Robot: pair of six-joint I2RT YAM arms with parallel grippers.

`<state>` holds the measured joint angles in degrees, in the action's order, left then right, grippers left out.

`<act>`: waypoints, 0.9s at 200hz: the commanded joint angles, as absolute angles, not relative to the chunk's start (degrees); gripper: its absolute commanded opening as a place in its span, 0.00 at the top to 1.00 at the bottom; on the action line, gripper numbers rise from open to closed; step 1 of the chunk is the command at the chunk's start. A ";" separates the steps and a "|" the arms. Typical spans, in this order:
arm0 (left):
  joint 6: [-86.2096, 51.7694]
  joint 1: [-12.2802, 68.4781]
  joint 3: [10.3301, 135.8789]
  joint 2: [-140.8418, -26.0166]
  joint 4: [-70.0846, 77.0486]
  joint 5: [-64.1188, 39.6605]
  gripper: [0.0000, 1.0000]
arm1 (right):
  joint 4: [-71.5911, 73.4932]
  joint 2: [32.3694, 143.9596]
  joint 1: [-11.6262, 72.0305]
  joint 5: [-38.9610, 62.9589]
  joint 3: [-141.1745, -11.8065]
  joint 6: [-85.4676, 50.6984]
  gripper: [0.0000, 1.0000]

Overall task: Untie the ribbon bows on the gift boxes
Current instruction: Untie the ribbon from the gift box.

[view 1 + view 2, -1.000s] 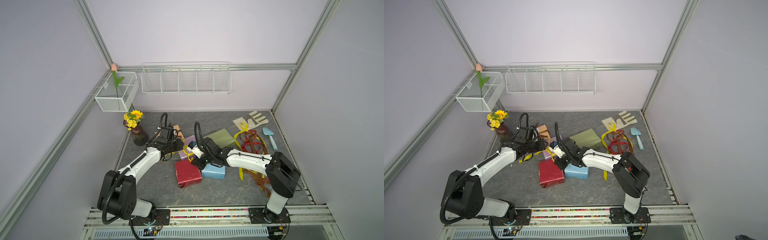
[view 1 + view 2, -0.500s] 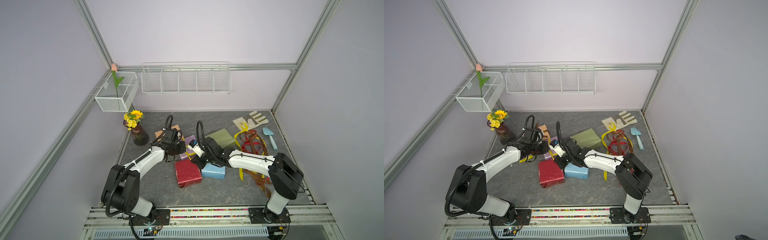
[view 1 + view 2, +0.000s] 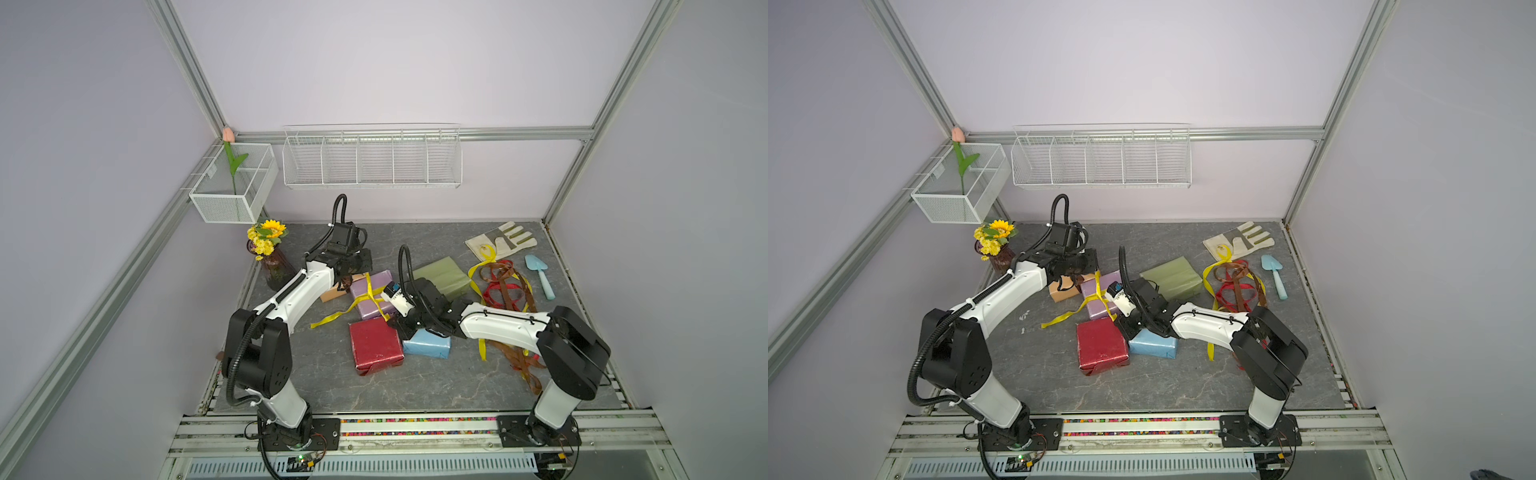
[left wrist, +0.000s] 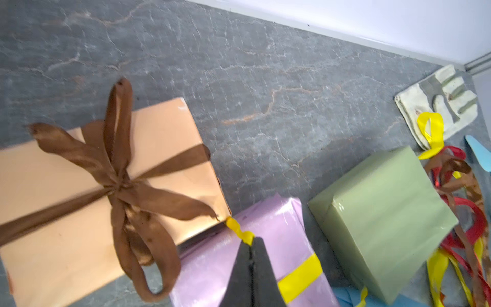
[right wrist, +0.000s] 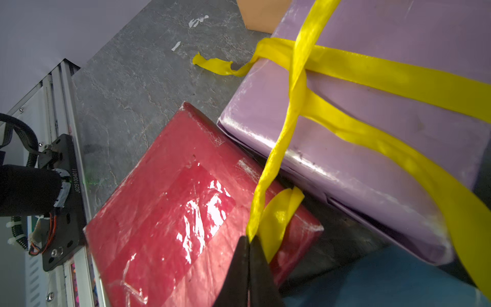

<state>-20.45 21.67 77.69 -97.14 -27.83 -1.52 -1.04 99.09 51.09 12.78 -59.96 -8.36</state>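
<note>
In both top views the lilac box (image 3: 380, 283) lies mid-table, wrapped by a yellow ribbon (image 3: 368, 296) whose tails run off both ends. The left gripper (image 3: 358, 272) sits at its far edge and the right gripper (image 3: 395, 326) at its near edge. Their fingers are too small to read here. The tan-orange box (image 3: 1059, 294) touches the lilac box on the left, half hidden under the left wrist. The red box (image 3: 376, 347) and light blue box (image 3: 428, 349) lie side by side nearer the robot, with the right wrist covering part of the blue one. The olive green box (image 3: 442, 274) lies behind the right arm. Farther right are loose ribbons (image 3: 505, 291), a glove (image 3: 500, 243) and a trowel (image 3: 540, 276). A flower vase (image 3: 270, 249) stands at the far left.

In the left wrist view the left gripper's (image 4: 250, 244) fingers are pressed together on the crinkled end of the yellow ribbon (image 4: 240, 232), above the lilac box (image 4: 273, 226). The brown bow (image 4: 119, 183) is tied in loops on the tan-orange box (image 4: 164, 133), just beside.

In the right wrist view the right gripper's (image 5: 249, 240) fingers pinch the other yellow tail (image 5: 265, 186) over the red box (image 5: 172, 199). The tail runs taut up to the crossing on the lilac box (image 5: 398, 34).
</note>
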 commanded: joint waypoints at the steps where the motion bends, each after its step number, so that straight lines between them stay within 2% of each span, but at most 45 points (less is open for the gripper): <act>1: -17.48 19.04 82.00 -101.28 -30.64 0.54 1.00 | 0.65 97.04 50.64 11.70 -58.03 -8.88 0.93; 35: -15.13 15.66 88.28 -107.26 -30.86 -0.07 1.00 | 1.14 96.46 50.46 11.12 -56.35 -8.88 0.93; 109: -12.32 15.29 96.42 -112.41 -33.00 -2.45 1.00 | 1.31 95.12 50.39 10.20 -55.68 -8.79 0.91; 121: -11.91 15.31 95.62 -111.56 -32.98 -5.43 0.89 | 0.91 94.71 50.40 10.11 -56.00 -8.72 0.86; 131: -11.56 15.29 94.53 -110.57 -33.09 -8.36 0.75 | 0.31 94.20 50.40 9.98 -56.45 -8.49 0.82; 150: -11.76 15.38 91.22 -107.94 -32.97 -11.63 0.51 | -1.39 93.45 50.47 9.67 -58.19 -7.35 0.69; 159: -11.67 15.38 89.21 -106.21 -32.71 -12.77 0.46 | -2.28 93.19 50.43 9.44 -59.14 -6.67 0.64; 180: -12.65 15.45 84.38 -102.12 -32.31 -13.74 0.43 | -4.31 93.46 50.36 9.06 -61.83 -4.72 0.54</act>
